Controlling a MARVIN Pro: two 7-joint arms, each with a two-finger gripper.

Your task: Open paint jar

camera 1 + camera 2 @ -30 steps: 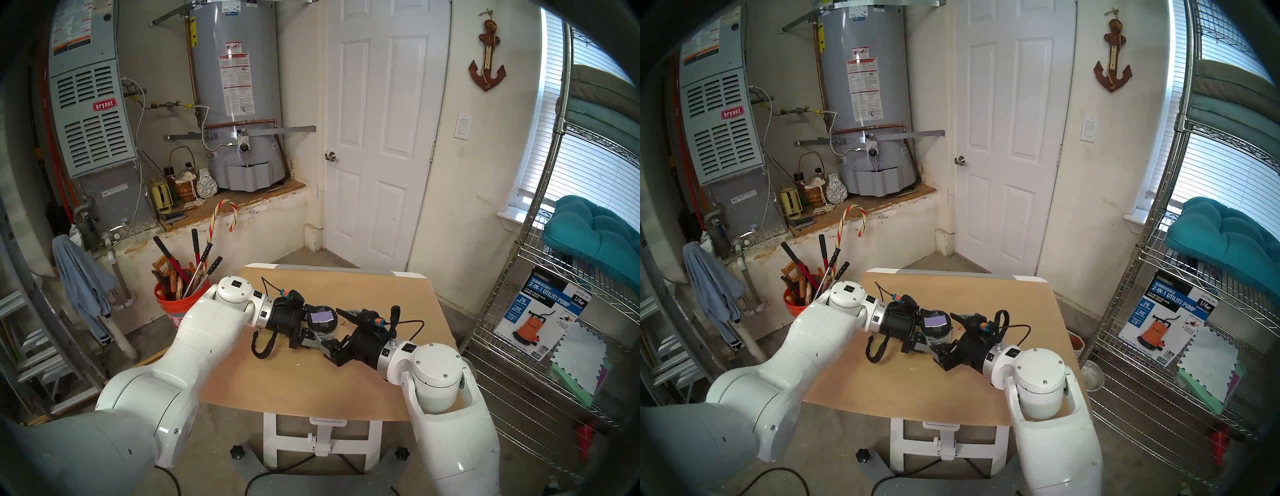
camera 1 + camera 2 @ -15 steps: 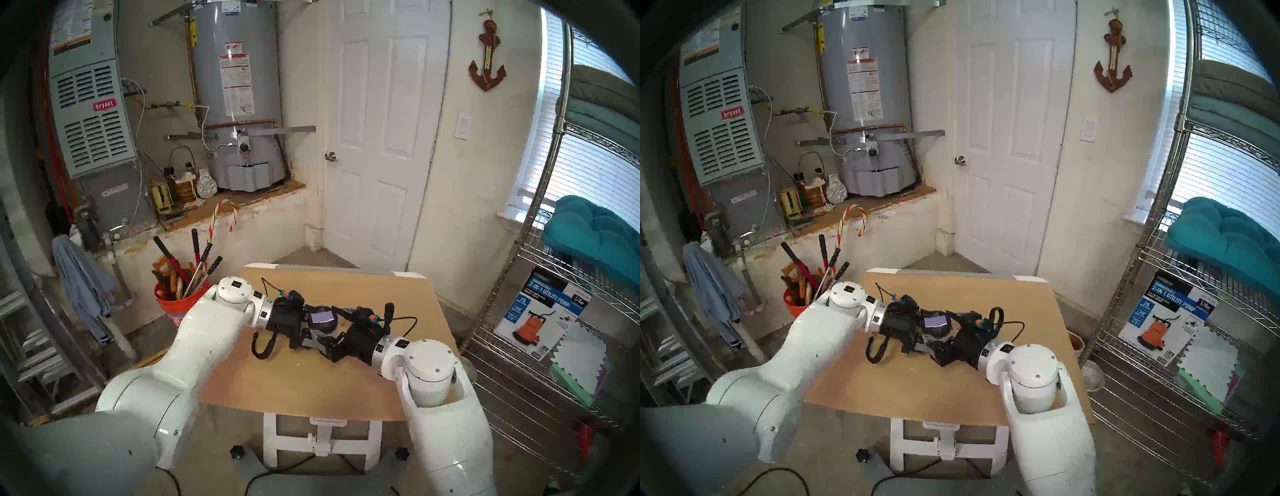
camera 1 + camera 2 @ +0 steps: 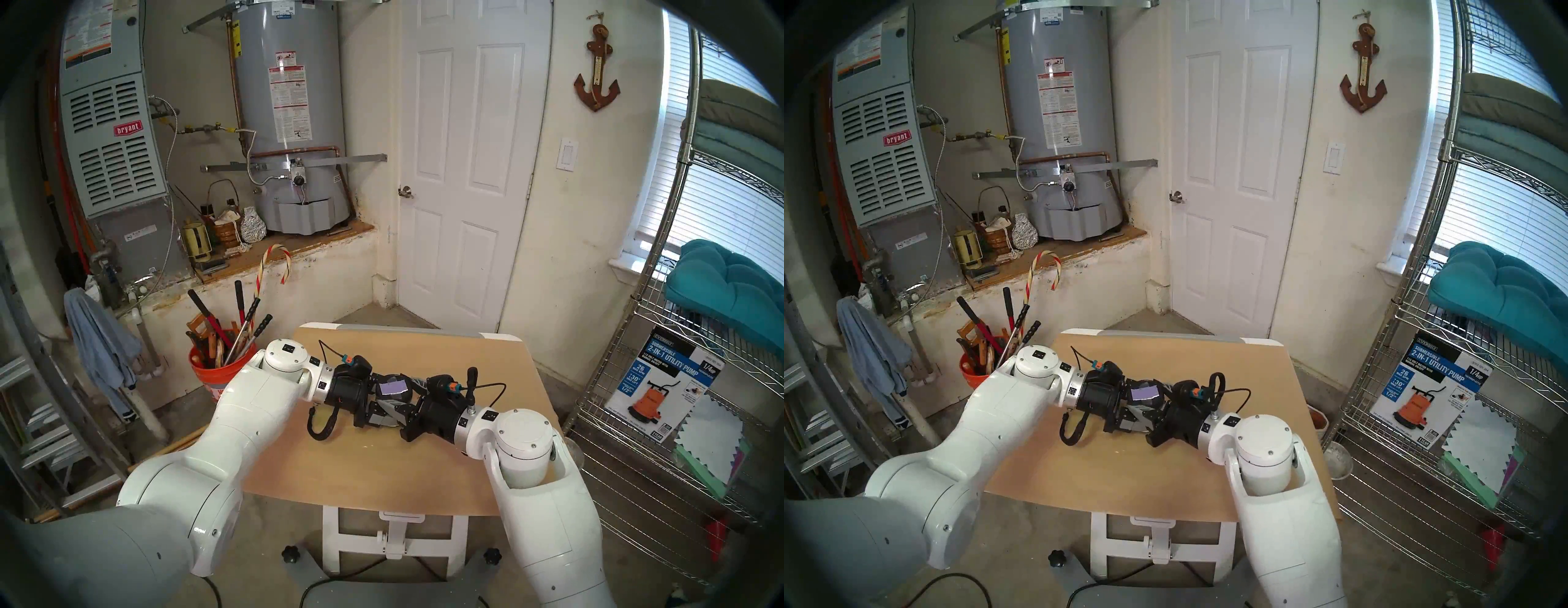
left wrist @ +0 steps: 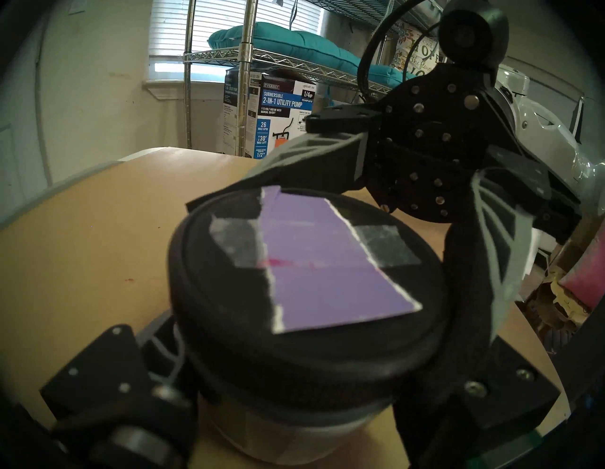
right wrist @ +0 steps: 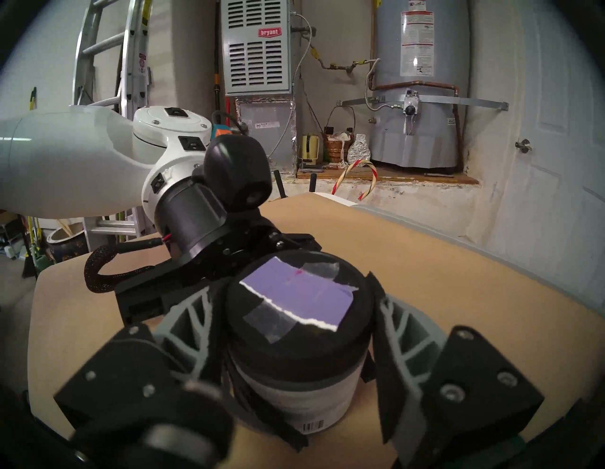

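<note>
Gripping the small squat paint jar (image 5: 299,386) near the wooden table's (image 3: 424,467) middle, the left gripper (image 4: 288,386) is clamped round its body, while the right gripper (image 5: 298,314) is closed on the black round screw lid (image 5: 299,311). Unscrewing is judged next: a twist of the lid is needed.

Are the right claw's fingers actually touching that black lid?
Touching. In the right wrist view both fingers press against the lid's rim with no gap; the left wrist view agrees.

Paint jar (image 4: 278,435) base cut off; left claw (image 3: 388,405) fingertips hidden.
</note>
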